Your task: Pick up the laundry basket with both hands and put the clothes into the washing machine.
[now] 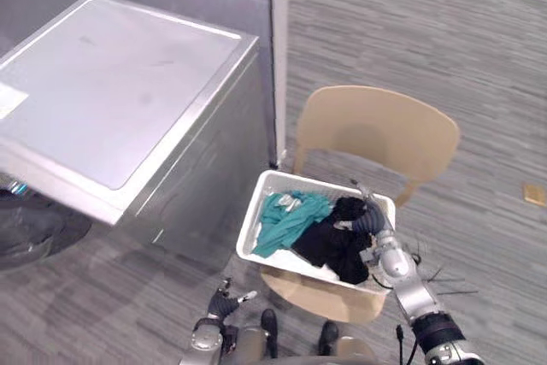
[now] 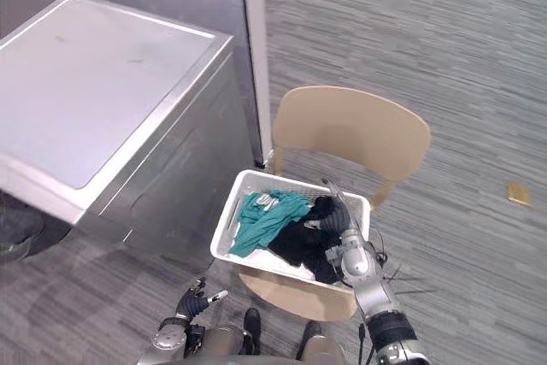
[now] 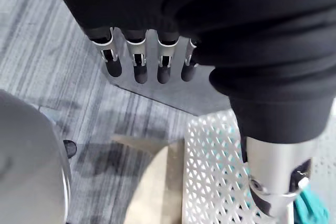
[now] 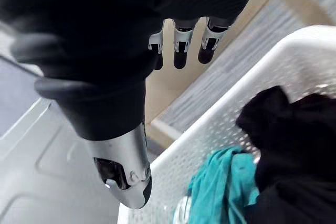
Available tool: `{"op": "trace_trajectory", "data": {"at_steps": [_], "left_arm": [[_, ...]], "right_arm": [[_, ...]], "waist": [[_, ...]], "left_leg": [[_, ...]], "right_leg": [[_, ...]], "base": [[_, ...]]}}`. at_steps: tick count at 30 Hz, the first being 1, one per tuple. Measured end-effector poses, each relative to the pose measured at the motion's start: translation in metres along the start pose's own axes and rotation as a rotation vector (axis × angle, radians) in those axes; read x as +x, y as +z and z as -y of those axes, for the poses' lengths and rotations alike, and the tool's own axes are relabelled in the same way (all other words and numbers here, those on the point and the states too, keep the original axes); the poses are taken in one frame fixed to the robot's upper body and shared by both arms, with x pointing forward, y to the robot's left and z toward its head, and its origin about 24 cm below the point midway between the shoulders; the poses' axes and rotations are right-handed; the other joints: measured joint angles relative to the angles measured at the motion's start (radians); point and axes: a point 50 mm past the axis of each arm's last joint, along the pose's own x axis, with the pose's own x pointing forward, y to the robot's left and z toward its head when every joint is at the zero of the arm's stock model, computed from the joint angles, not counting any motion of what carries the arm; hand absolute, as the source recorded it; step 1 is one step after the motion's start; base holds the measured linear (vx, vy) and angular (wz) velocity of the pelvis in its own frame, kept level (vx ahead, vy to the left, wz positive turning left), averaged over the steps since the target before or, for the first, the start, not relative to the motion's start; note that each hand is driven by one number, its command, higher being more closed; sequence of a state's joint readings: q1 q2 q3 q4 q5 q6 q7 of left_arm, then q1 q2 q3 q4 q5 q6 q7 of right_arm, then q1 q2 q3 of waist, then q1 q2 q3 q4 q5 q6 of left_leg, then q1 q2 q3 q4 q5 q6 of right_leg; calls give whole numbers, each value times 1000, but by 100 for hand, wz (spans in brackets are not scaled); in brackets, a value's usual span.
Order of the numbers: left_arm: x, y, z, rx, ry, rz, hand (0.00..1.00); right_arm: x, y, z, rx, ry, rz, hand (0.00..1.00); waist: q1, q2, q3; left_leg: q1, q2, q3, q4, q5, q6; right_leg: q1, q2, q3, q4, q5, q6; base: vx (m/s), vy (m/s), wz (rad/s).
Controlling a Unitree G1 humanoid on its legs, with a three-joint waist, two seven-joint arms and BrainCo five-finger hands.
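Note:
A white mesh laundry basket (image 1: 255,215) sits on the seat of a pale wooden chair (image 1: 376,130). Inside it lie a teal garment (image 1: 286,220) and black clothes (image 1: 329,247). My right hand (image 1: 377,226) hovers open over the basket's right side, above the black clothes, its fingers (image 4: 179,51) straight and holding nothing. My left hand (image 1: 224,303) is low, apart from the basket's near left corner, with its fingers (image 3: 135,61) relaxed and empty; the basket's wall (image 3: 215,171) shows past them. The silver washing machine (image 1: 111,91) stands to the left, its round front door open.
A grey partition with a white post (image 1: 278,49) rises behind the machine and chair. The machine's dark round door stands open under its near left edge. A small tan piece (image 1: 534,194) lies on the carpet at far right.

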State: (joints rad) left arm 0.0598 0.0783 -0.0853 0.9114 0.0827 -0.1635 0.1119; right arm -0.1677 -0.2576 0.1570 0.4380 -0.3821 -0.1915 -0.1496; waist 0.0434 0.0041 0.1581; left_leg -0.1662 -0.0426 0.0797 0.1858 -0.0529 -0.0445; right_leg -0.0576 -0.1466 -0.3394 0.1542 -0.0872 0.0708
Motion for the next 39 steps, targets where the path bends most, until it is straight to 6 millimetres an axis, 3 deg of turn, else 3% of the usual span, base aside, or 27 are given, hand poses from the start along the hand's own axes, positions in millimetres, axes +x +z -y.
{"op": "trace_trajectory", "data": {"at_steps": [4,8,11,15,19,23,24,28,31,35,39], "left_arm": [[0,-1,-9,19,18,2,0],[3,9,-10,16,20,53,0],[8,24,-12,13,25,99,0],[14,39,-16,2,39,140,0],[16,49,-18,-58,71,166,0],[17,73,-12,-106,59,255,0],[17,82,-6,-122,41,292,0],[16,98,10,-143,-13,350,0],[15,102,14,-138,-33,364,0],[14,110,14,-140,-38,394,0],[14,111,14,-137,-37,398,0]], "right_arm": [[17,7,-5,-112,89,28,0],[48,27,-2,-262,146,89,0],[69,35,20,-376,118,84,0],[89,41,51,-517,37,44,0],[114,83,96,-633,-110,95,0],[120,105,139,-700,-256,108,0],[120,110,151,-726,-291,110,100],[120,113,166,-773,-322,78,100],[121,111,164,-808,-292,69,100],[120,110,164,-791,-289,67,100],[116,105,151,-705,-279,102,100]], "waist": [[30,9,28],[33,28,83],[46,59,151],[78,77,205],[95,102,249],[129,118,268],[136,128,273],[145,151,285],[163,152,285],[164,152,285],[163,152,285]], "left_leg": [[-8,-4,-28,-49,47,7],[-57,-5,-50,-136,128,22],[-107,3,-47,-153,144,37],[-161,18,-17,-202,147,46],[-246,28,-15,-249,232,44],[-308,29,-45,-279,275,43],[-329,29,-59,-278,287,52],[-359,23,-106,-278,310,55],[-360,21,-131,-278,312,53],[-351,21,-180,-278,326,34],[-308,26,-202,-279,325,34]], "right_leg": [[-2,3,-35,-4,5,-6],[-78,8,-46,1,13,-18],[-142,16,-43,21,25,-28],[-217,24,-44,20,54,-36],[-321,36,-44,21,81,-47],[-390,41,-57,26,87,-47],[-406,42,-69,28,86,-48],[-422,42,-72,38,68,-49],[-425,41,-72,60,42,-50],[-421,38,-78,102,5,-61],[-389,37,-83,135,-21,-70]], "base": [[-63,-30,49],[-153,-24,21],[-207,18,3],[-181,20,7],[-109,-2,-3],[-17,-18,6],[34,-22,23],[79,-5,34],[80,-25,23],[23,-61,25],[-29,-88,11]]}}
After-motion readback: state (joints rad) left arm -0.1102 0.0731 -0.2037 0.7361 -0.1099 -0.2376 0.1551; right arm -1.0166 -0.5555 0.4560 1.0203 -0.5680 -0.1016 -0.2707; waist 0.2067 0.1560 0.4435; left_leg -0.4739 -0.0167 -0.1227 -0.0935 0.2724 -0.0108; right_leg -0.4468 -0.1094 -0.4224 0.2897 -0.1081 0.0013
